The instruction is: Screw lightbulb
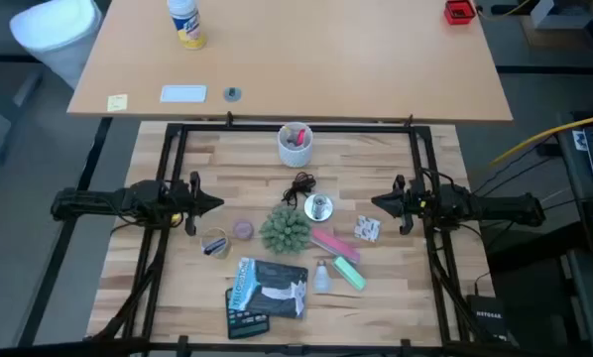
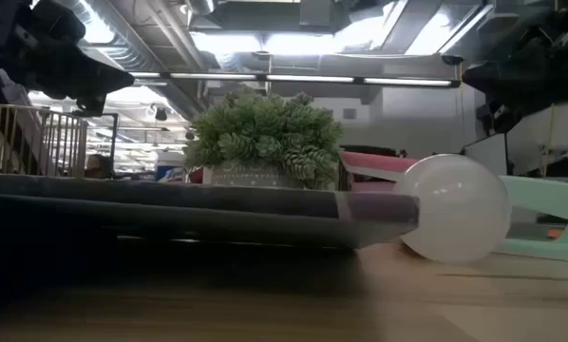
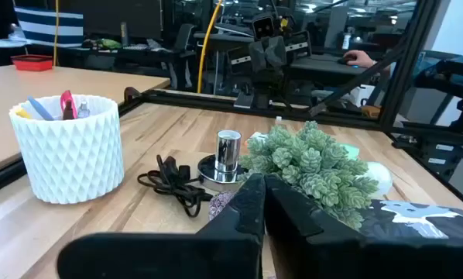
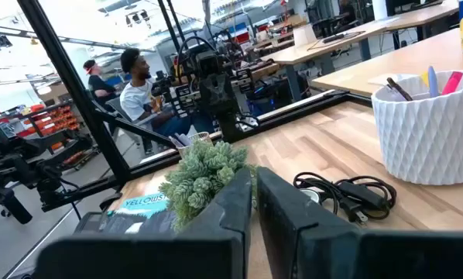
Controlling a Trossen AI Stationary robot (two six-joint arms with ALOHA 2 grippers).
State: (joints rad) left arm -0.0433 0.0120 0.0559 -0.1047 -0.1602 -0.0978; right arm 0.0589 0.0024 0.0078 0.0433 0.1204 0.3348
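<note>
A: Starting at the left, what is the left gripper (image 1: pixel 215 203) doing?
B: It hangs over the table's left side, fingers pressed together on nothing.
A: And the lightbulb (image 1: pixel 322 276)?
B: Lying on the wood near the front, just beside the green marker (image 1: pixel 348 271) and close to the dark packet (image 1: pixel 267 288).
A: The right gripper (image 1: pixel 378 202)?
B: Over the right side, fingers together, empty.
</note>
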